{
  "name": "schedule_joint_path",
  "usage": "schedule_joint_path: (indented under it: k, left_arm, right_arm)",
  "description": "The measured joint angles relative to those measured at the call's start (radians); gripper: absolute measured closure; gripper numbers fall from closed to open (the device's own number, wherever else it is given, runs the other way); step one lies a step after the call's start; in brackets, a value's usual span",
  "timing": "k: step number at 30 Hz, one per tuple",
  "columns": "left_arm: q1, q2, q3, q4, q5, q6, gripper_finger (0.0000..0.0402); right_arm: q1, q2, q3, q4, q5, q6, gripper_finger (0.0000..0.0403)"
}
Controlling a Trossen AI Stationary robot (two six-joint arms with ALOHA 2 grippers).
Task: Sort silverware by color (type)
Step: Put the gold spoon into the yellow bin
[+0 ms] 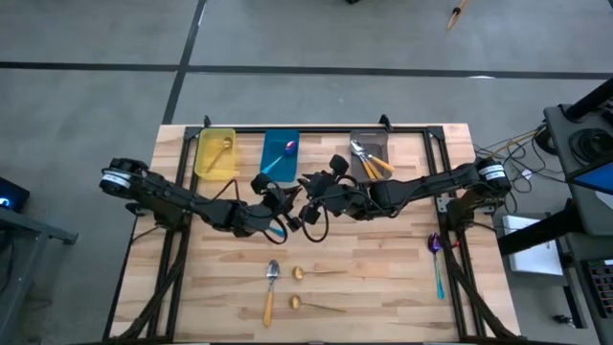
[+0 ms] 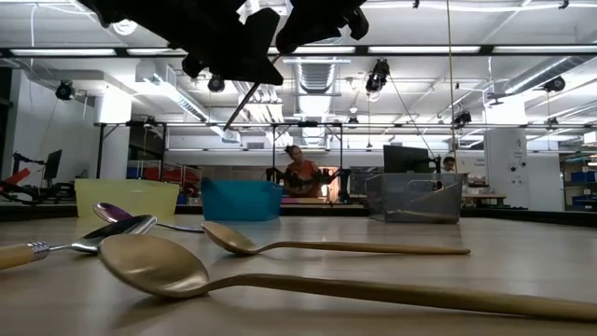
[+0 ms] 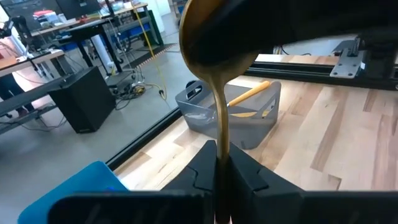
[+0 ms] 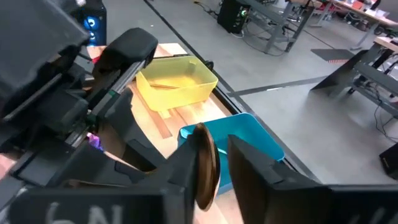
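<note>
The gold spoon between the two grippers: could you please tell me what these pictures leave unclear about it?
- High view: the held gold spoon is hidden under the left gripper and right gripper where they meet.
- Left wrist view: the bowl's tip is covered by dark housing above it.
- Right wrist view: the handle is hidden behind the bowl, which is seen edge-on.
- Low view: the picture's top edge cuts off both grippers.

Grey floor, ceiling strip lights, possibly distant workbenches.

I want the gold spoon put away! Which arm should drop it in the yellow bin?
Left. The left gripper clamps the gold spoon by its handle, and the yellow bin sits on that side.
</note>
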Motion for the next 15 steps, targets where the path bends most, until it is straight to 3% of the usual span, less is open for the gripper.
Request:
schedule_joint_path:
  k: [8, 15]
  left_arm:
    - [0.009, -0.015, 0.039, -0.117, 0.051, -0.069, 0.0401]
    - [0.045, -0.097, 0.039, -0.314, 0.071, -0.184, 0.0401]
  right_arm:
    - [-0.009, -0.003, 0.000, 0.005, 0.000, 0.001, 0.0249]
    - [-0.023, -0.038, 0.008, 0.000, 0.002, -0.025, 0.0219]
